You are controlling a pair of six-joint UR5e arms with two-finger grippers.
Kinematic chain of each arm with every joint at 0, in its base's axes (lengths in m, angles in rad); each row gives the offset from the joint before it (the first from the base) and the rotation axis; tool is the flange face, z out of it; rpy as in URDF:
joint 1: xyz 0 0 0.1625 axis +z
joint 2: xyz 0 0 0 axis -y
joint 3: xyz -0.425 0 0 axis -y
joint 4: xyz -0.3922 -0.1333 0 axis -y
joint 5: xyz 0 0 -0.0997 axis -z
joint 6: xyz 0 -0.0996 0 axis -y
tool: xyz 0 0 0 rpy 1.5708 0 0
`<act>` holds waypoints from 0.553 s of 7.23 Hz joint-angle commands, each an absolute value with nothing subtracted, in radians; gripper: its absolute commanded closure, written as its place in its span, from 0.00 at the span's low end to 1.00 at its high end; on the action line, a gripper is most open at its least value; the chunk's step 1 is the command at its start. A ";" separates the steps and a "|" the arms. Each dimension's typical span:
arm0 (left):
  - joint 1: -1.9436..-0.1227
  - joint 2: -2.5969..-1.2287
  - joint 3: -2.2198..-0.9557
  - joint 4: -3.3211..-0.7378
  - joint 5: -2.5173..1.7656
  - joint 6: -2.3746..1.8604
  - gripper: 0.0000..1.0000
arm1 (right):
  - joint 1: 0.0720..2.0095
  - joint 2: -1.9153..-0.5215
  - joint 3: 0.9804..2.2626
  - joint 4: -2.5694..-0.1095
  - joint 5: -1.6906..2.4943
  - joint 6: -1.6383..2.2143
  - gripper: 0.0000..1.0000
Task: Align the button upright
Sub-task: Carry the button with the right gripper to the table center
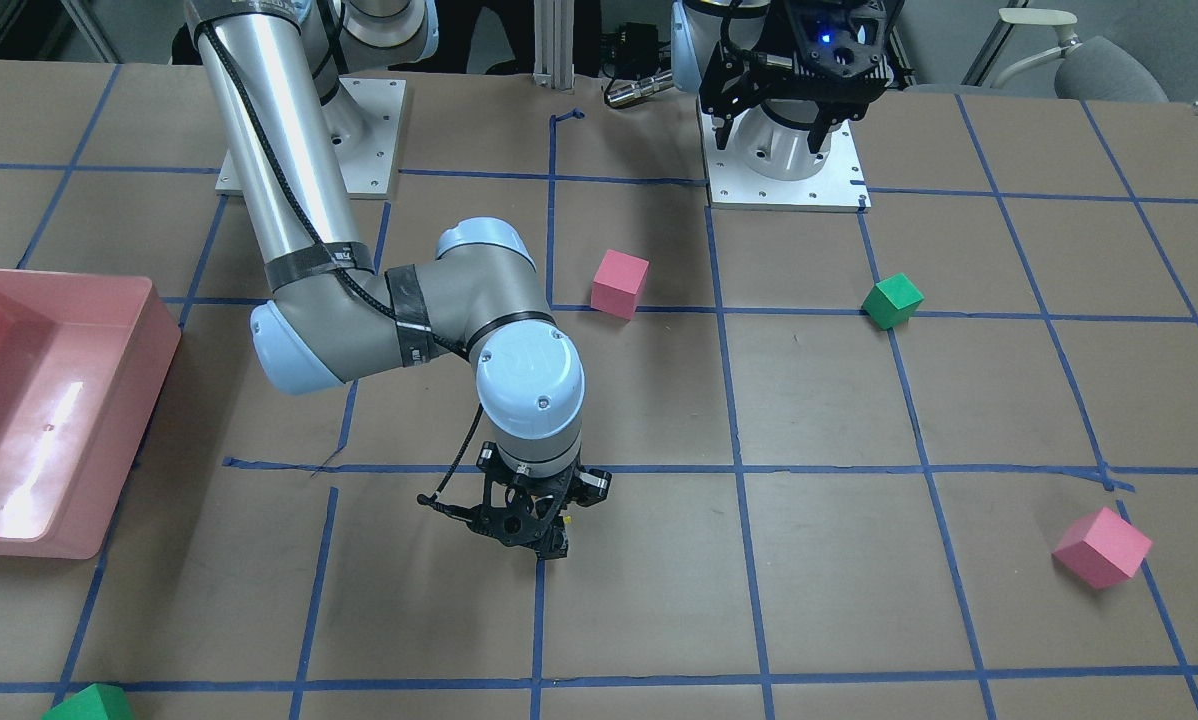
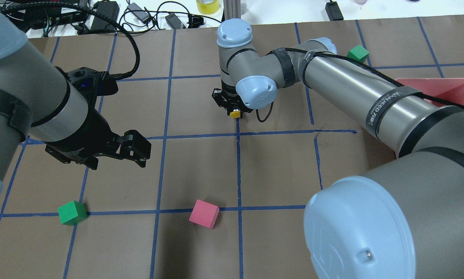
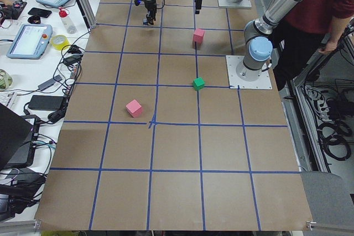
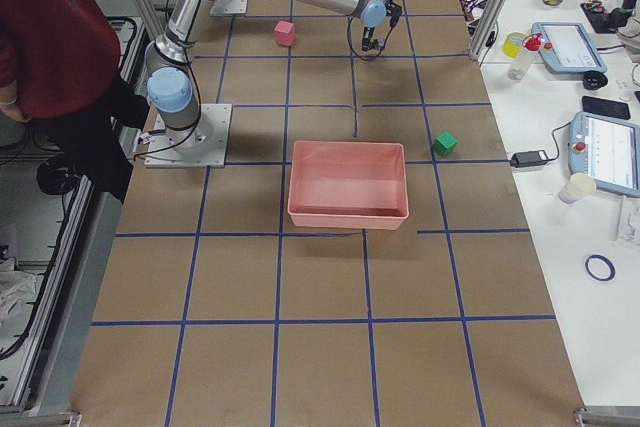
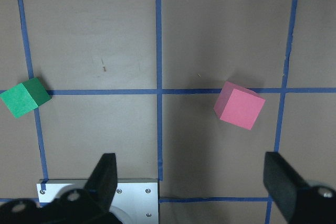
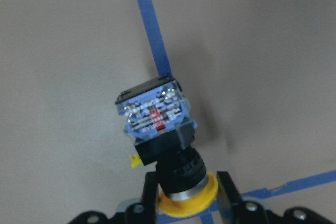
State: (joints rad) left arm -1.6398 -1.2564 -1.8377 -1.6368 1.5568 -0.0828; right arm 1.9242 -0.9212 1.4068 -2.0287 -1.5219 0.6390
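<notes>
The bench [image 2: 278,170] is covered in brown paper gridded with blue tape [image 2: 238,174]; cables are seen beyond its far edge. Toward the left edge, the left gripper [image 5: 191,182] is held wide open, empty. Near the middle, the button [image 6: 160,129] is clamped by the right gripper [image 6: 186,198], turned sideways. The strap lettering [image 2: 387,106] cannot be read.

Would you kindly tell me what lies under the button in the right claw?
Brown table paper and a blue tape line that runs beneath the button, gripped at its yellow cap by the right claw. The tape directly behind its body is covered.
</notes>
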 commanded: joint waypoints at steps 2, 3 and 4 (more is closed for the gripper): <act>-1.640 -1.256 -1.838 -1.637 1.557 -0.083 0.00 | 1.928 -0.902 1.407 -2.033 -1.480 0.655 0.95; -1.640 -1.256 -1.838 -1.637 1.557 -0.083 0.00 | 1.928 -0.900 1.410 -2.037 -1.450 0.655 0.31; -1.640 -1.256 -1.841 -1.637 1.560 -0.083 0.00 | 1.928 -0.908 1.416 -2.040 -1.448 0.647 0.13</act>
